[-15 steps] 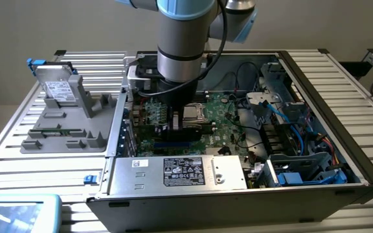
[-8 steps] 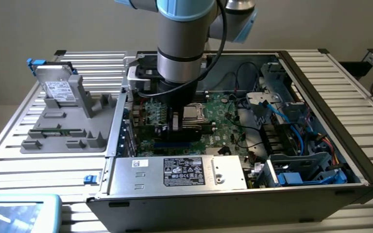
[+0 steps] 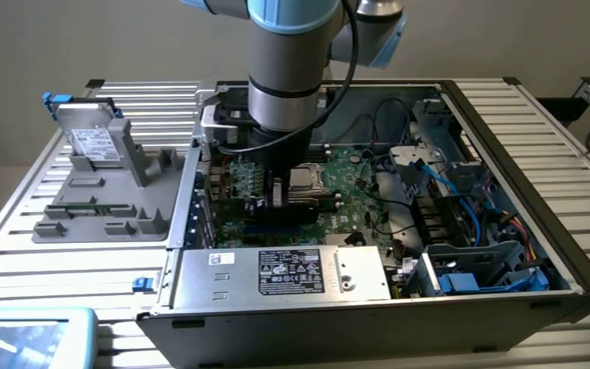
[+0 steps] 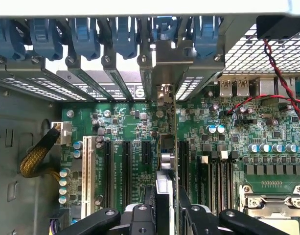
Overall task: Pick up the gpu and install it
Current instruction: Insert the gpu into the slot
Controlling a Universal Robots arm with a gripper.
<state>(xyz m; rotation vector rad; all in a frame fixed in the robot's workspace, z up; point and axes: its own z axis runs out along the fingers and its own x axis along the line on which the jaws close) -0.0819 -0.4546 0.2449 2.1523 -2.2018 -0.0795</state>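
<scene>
Your gripper (image 4: 162, 215) pinches the graphics card (image 4: 165, 161), which stands on edge at the motherboard slots (image 4: 126, 171) directly beneath. In the exterior view its long axis runs three-to-nine o'clock, bracket (image 4: 164, 93) toward nine.

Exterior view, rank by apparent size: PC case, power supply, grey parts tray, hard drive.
1. PC case
2./3. power supply and grey parts tray: look alike; the supply seems nearer the camera, so not ranked.
4. hard drive
</scene>
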